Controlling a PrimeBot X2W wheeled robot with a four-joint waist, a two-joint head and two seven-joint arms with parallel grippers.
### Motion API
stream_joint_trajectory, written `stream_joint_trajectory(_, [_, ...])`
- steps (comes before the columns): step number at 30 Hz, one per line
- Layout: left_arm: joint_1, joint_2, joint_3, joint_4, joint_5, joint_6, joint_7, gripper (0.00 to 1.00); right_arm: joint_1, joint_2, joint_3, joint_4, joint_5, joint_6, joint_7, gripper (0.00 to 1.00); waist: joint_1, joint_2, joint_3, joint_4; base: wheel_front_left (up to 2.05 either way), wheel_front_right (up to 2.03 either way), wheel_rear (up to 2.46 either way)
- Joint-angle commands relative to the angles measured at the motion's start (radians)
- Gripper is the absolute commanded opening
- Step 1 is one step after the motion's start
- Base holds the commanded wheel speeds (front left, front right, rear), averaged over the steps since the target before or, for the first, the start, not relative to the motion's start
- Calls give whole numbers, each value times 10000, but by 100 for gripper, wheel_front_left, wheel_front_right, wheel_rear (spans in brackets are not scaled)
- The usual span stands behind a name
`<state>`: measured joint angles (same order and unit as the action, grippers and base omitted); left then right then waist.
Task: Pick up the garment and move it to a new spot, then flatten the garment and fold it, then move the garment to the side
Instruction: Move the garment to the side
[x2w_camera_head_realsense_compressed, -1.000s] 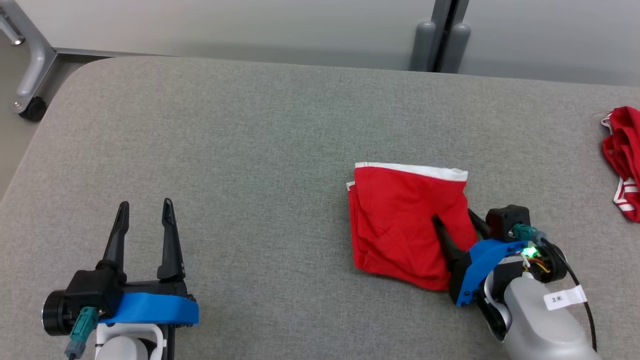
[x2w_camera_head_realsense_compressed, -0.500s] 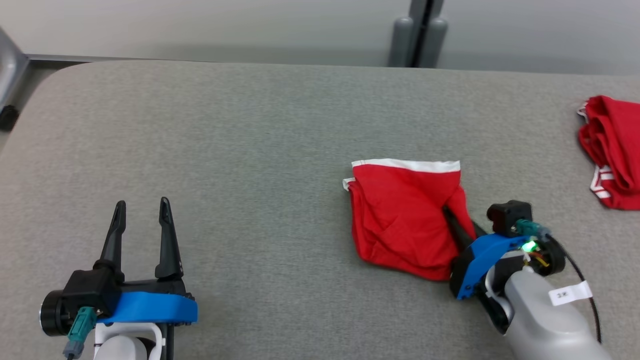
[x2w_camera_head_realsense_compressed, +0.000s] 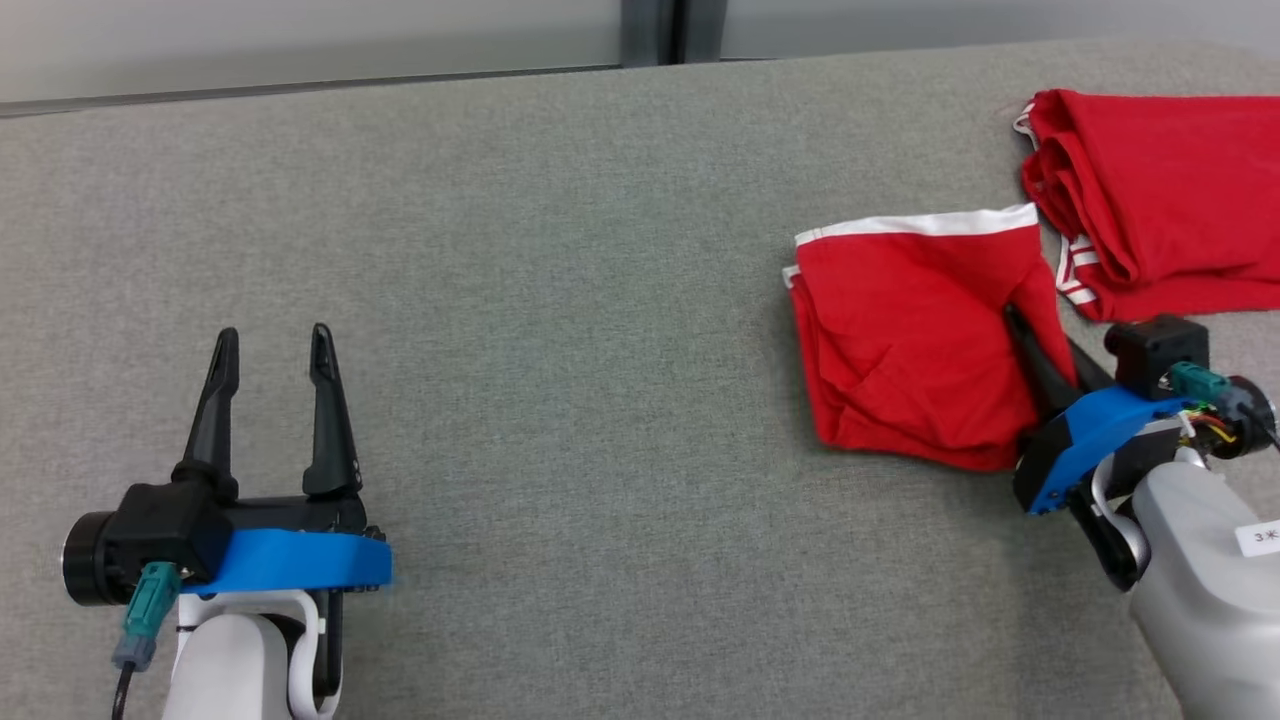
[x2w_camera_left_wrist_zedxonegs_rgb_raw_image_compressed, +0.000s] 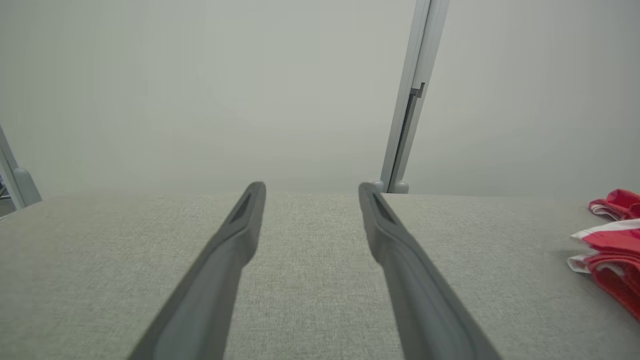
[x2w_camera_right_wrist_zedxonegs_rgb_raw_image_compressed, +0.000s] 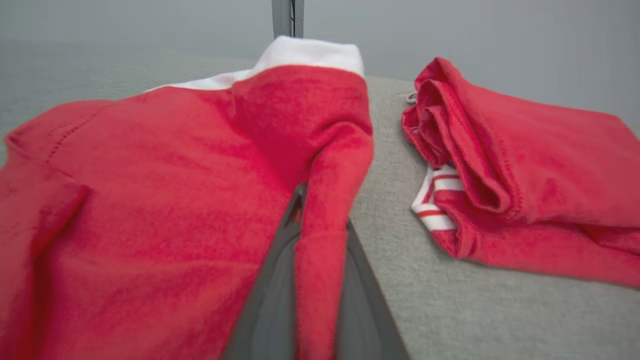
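Observation:
A folded red garment with a white band along its far edge lies on the grey table, right of the middle. My right gripper is shut on the garment's right edge, and a ridge of red cloth is pinched between its two dark fingers. At the lower left my left gripper stands open above bare table, with nothing between its fingers. The garment's left edge shows at the right of the left wrist view.
A second red garment with red-and-white striped trim lies at the far right of the table, close beside the held one. A pale wall and an upright post stand behind the table's far edge.
My right gripper has shut on the garment's right edge. The head camera has turned right and dipped, so the second garment is further in view. The held garment now lies closer to it.

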<state>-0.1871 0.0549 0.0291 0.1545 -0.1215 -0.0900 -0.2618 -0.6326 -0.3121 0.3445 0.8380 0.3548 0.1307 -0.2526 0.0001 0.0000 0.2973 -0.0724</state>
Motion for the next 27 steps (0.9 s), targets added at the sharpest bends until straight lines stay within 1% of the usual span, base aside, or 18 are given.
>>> stream_joint_trajectory(1, [-222,36,31,-52,80,-45,-42,100,-197,-182,-84,-148,32,2,-71,0,-1,0,127,-107,0,0,0])
stream_joint_trajectory(4, [-402,46,14,-44,128,-62,-42,100,-365,-338,-208,-380,-36,2,-75,0,-1,0,289,-228,0,0,0])
stream_joint_trajectory(10, [-575,33,-36,-58,157,-122,-42,100,-1013,-363,-62,-710,-208,1,135,0,-1,0,475,-202,0,0,0])
stream_joint_trajectory(15, [-689,70,42,-208,197,-137,-42,100,-1804,-847,-16,-789,-267,2,637,0,-1,0,912,-100,0,0,0])
stream_joint_trajectory(22, [-958,153,103,-568,298,-158,-42,100,-2821,-2330,-137,-728,-286,2,1290,0,-1,0,1759,-57,0,0,0])
stream_joint_trajectory(27, [-1174,218,130,-795,357,-164,-42,100,-3324,-3598,-234,-549,143,1,1719,0,-1,0,2242,-34,0,0,0])
